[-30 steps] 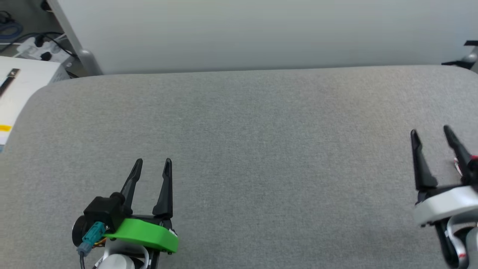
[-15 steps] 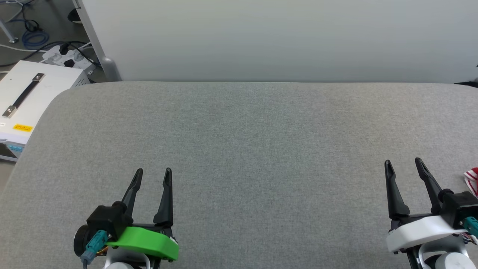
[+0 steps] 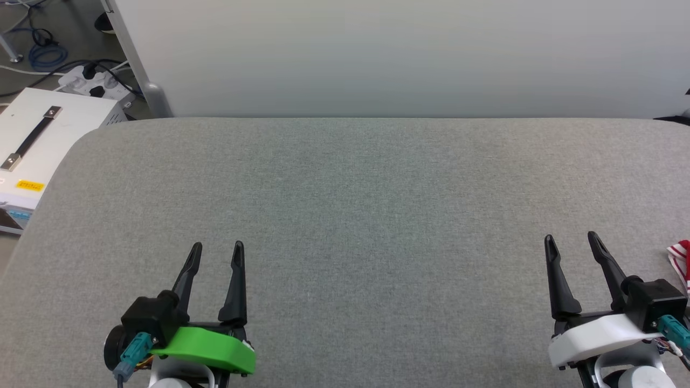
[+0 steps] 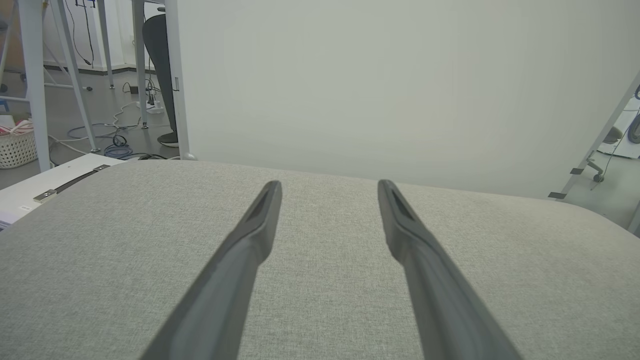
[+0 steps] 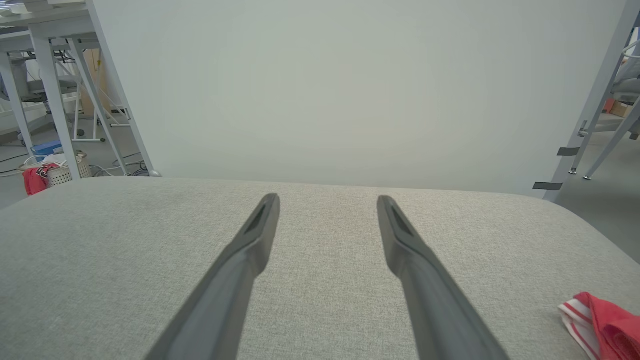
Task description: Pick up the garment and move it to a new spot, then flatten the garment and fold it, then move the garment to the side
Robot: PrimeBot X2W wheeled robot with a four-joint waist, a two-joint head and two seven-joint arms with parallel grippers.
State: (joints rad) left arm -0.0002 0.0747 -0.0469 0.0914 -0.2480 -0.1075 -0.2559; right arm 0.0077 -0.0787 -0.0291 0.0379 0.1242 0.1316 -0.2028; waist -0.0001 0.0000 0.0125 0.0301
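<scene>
A corner of the red garment (image 3: pixel 680 258) with its red-white striped trim shows at the far right edge of the grey table (image 3: pixel 345 188); the right wrist view catches the garment (image 5: pixel 605 320) at its lower right. My right gripper (image 3: pixel 571 238) stands open just left of it, not touching, fingers pointing away over the cloth-covered top (image 5: pixel 320 240). My left gripper (image 3: pixel 216 247) is open at the lower left with nothing between its fingers (image 4: pixel 255 235). Most of the garment lies outside the views.
A pale panel (image 3: pixel 377 54) rises behind the table's far edge. A white box with a black handle (image 3: pixel 32 140) and a power strip with cables (image 3: pixel 91 81) sit on the floor at the left. Table legs and a basket (image 5: pixel 60 172) stand beyond.
The head camera shifted, bringing the table's far edge lower and the right gripper further into the picture. Both grippers stay open and neither has taken hold of anything.
</scene>
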